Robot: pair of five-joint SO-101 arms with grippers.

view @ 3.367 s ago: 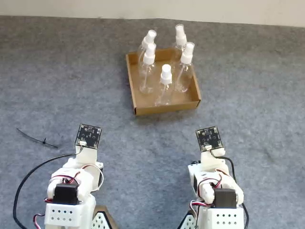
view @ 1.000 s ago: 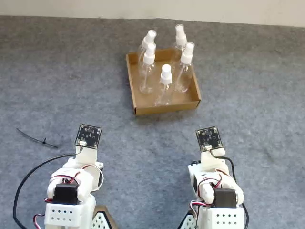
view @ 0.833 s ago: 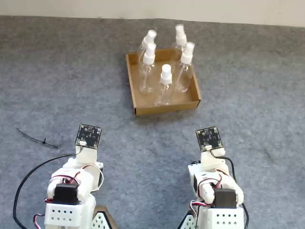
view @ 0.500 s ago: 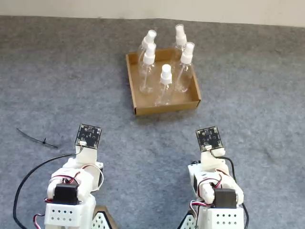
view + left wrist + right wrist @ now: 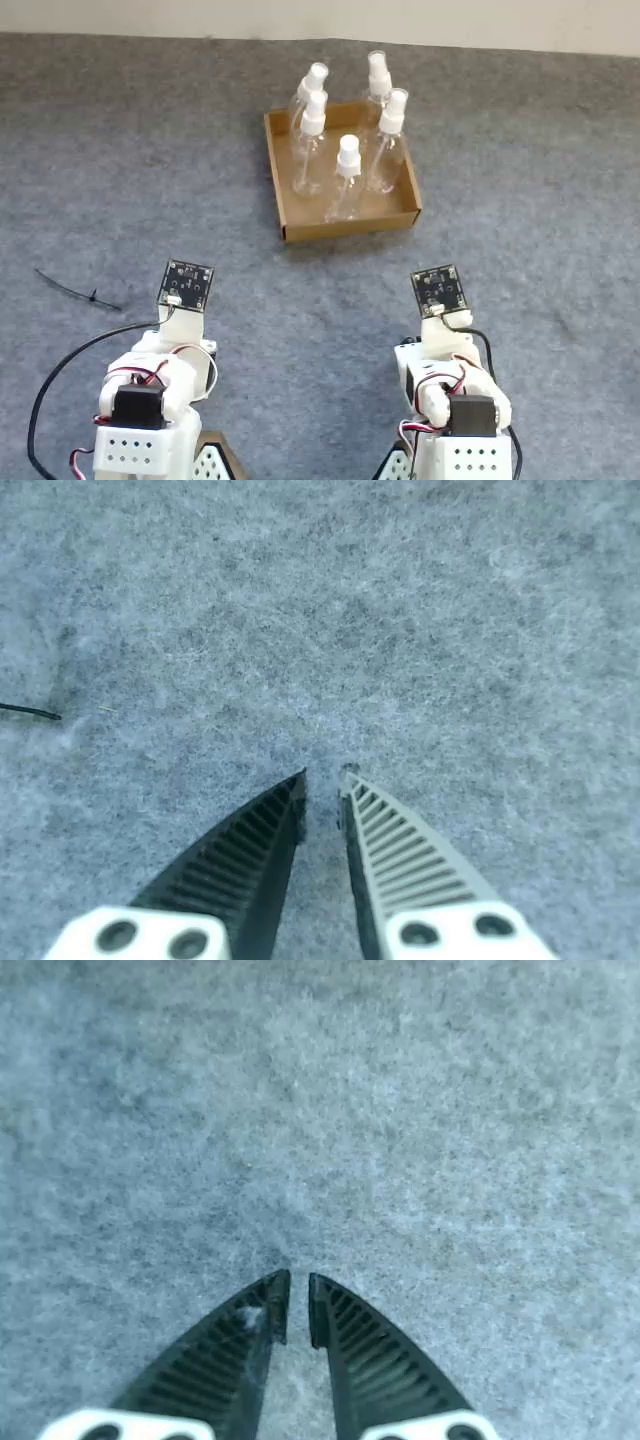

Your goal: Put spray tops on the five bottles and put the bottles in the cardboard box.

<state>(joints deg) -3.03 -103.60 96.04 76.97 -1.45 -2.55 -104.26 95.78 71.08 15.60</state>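
Five clear spray bottles (image 5: 345,190), each fitted with a white spray top (image 5: 348,155): all upright, grouped in the upper centre of the high view, standing in the shallow cardboard box (image 5: 350,226); the two farthest stand at its back edge, their tops showing above the rim. Judged status: capping and boxing both appear finished, with no bottle or loose top left on the grey felt surface (image 5: 520,200). Left arm (image 5: 165,370), lower left, folded back well apart from the box; left hand (image 5: 320,790) closed to a narrow slit, holding nothing, pointed at bare felt. Right arm (image 5: 450,380), lower right, likewise folded back; right hand (image 5: 297,1295) closed to a narrow slit, empty. One black cable tie (image 5: 80,292), far left, apart from everything. Against the earlier frames: no difference; bottles, box and both arms are unmoved.
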